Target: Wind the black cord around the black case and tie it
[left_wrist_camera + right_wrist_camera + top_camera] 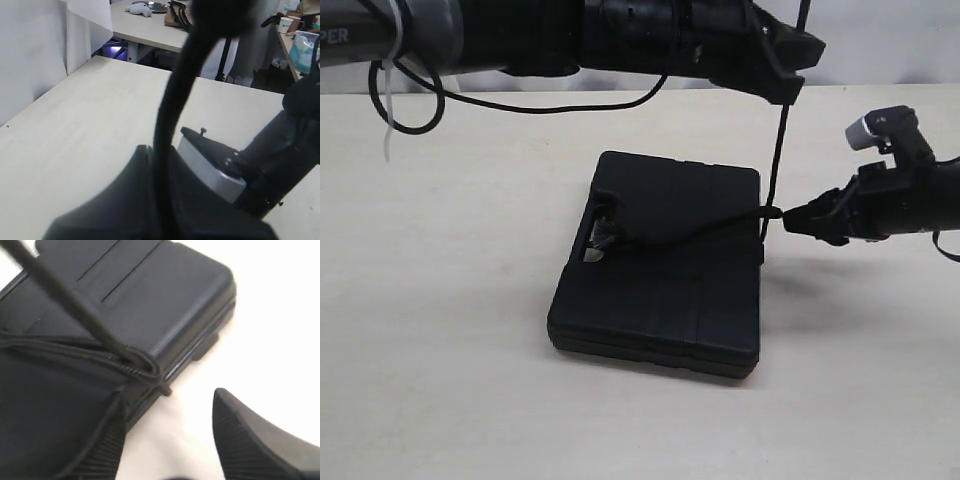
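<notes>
The black case (660,270) lies flat in the middle of the table, handle cutout to the left. A black cord (705,225) runs from its grey frayed knot (600,240) in the cutout across the case's face to the right edge, then rises taut to my left gripper (782,88). That gripper (162,150) is shut on the cord (170,115). My right gripper (790,220) sits at the case's right edge by the cord's bend, open (169,395), with the bend between its fingertips (250,435). The cord (135,367) is doubled over the case's (165,290) edge there.
A thin smooth arm cable (415,115) loops over the table at the back left, beside a white zip tie (388,120). The left arm (620,35) spans the top of the exterior view. Another table with clutter (150,10) stands beyond.
</notes>
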Robot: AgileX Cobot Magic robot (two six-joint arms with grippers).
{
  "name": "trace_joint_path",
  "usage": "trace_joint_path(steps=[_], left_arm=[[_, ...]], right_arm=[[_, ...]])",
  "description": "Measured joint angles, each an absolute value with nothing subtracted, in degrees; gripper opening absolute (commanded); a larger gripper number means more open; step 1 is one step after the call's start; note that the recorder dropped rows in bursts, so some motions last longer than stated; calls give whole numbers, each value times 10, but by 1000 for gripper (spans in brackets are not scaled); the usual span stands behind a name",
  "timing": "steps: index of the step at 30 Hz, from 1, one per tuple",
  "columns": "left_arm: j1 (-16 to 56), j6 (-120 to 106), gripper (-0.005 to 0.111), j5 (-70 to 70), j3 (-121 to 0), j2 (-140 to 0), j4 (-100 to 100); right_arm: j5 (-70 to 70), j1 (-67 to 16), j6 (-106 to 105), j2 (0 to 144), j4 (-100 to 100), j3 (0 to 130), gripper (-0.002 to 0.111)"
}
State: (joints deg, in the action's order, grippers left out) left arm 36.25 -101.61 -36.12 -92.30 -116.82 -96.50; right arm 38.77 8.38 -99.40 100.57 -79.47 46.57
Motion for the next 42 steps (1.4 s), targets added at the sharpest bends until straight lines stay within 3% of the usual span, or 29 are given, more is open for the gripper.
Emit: trace_joint_path(steps=[13,17,24,28,34,42], left_arm=[[362,-1020,0,-447,-923,-1167,-955],[362,-1020,0,-477,-923,-1167,-950],[362,-1021,0,-511,-923,-1166,-896],[362,-1007,14,-511,-923,-1162,-802],[362,-961,51,-502,-923,-1161,-631],[362,-908,54,-514,-924,-1161,-429]], right_arm=[[534,84,-1041,950,-856,466,50],[543,84,-1075,967,-907,466,45],[491,53,-1106,1001,-971,466,4],[471,48,-1120,1005,-975,466,4],[393,46,-1126,1005,-992,466,4],[355,46,-1105,1005,-997,466,4]])
